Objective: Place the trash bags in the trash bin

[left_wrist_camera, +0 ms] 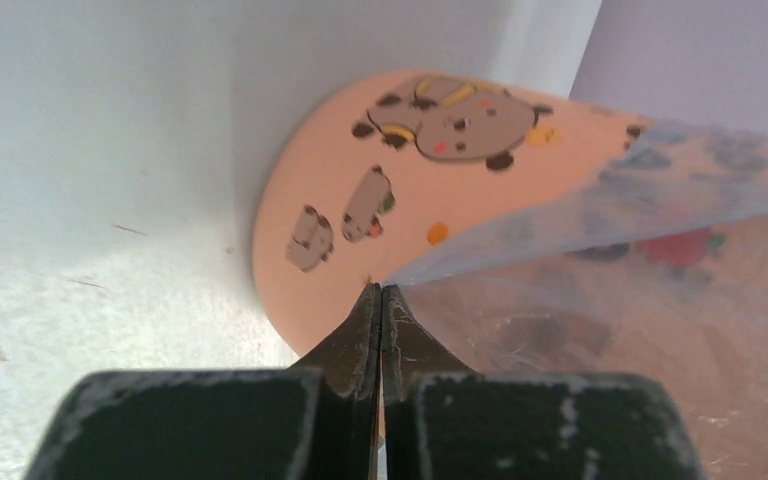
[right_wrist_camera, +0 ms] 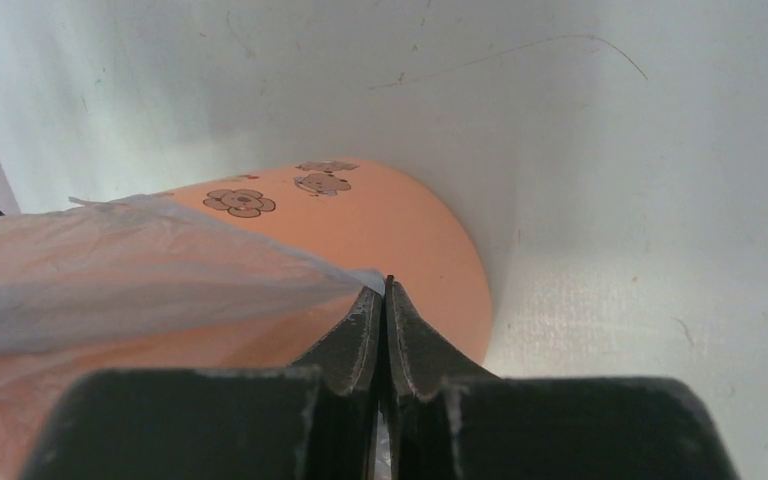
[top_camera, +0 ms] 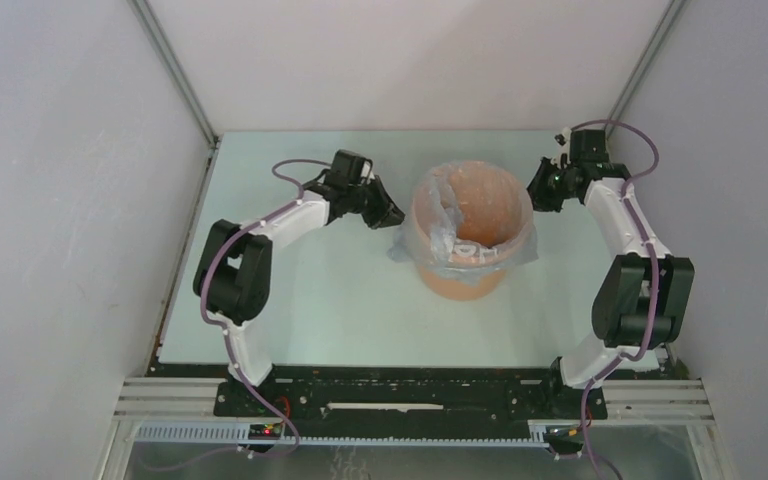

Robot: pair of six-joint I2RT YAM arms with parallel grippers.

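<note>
The orange trash bin [top_camera: 468, 275] stands upright mid-table. The pale blue-grey trash bag [top_camera: 452, 232] lines it, its film folded over the rim and hanging down the outside. My left gripper [top_camera: 397, 217] is at the bin's left side, shut on the bag's edge; the left wrist view shows the film [left_wrist_camera: 600, 250] stretched from its closed tips [left_wrist_camera: 381, 290] over the bin's cartoon-printed wall [left_wrist_camera: 340, 170]. My right gripper [top_camera: 534, 192] is at the bin's right rim, shut on the bag's other edge [right_wrist_camera: 130, 265] at its tips [right_wrist_camera: 386, 285], against the bin's wall [right_wrist_camera: 420, 230].
White enclosure walls [top_camera: 70, 200] close in the table [top_camera: 290, 300] on the left, right and back. The arm bases and a black rail [top_camera: 400, 395] run along the near edge.
</note>
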